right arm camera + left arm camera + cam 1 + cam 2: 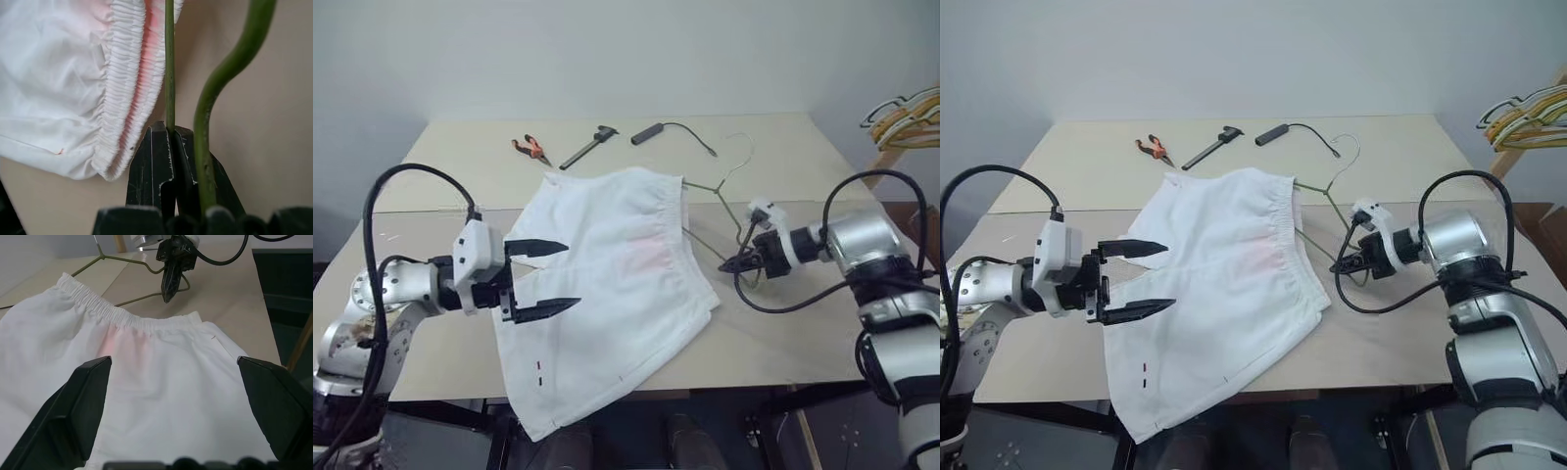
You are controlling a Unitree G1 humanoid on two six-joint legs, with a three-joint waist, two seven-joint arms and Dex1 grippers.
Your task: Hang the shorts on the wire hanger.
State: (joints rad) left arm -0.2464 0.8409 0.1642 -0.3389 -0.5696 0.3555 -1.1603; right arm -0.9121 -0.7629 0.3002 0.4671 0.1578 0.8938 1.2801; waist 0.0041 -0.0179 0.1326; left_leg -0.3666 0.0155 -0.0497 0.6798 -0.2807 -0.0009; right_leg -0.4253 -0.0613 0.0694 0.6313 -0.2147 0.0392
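The white shorts [617,284] lie spread on the table, their hem hanging over the front edge and their gathered waistband [129,93] toward the right. The olive-grey wire hanger [705,186] lies right of the waistband with its hook [741,147] pointing to the back. Its left part is hidden by the cloth. My right gripper [726,265] is shut on a thin wire of the hanger [169,58] just beside the waistband. My left gripper [570,276] hovers over the left side of the shorts, open wide, with nothing between its fingers [88,401].
Orange-handled pliers [530,149], a black caliper-like tool [590,145] and a black cable piece [651,132] lie at the back of the table [783,333]. A bunch of yellow and grey hangers [906,113] hangs at the far right.
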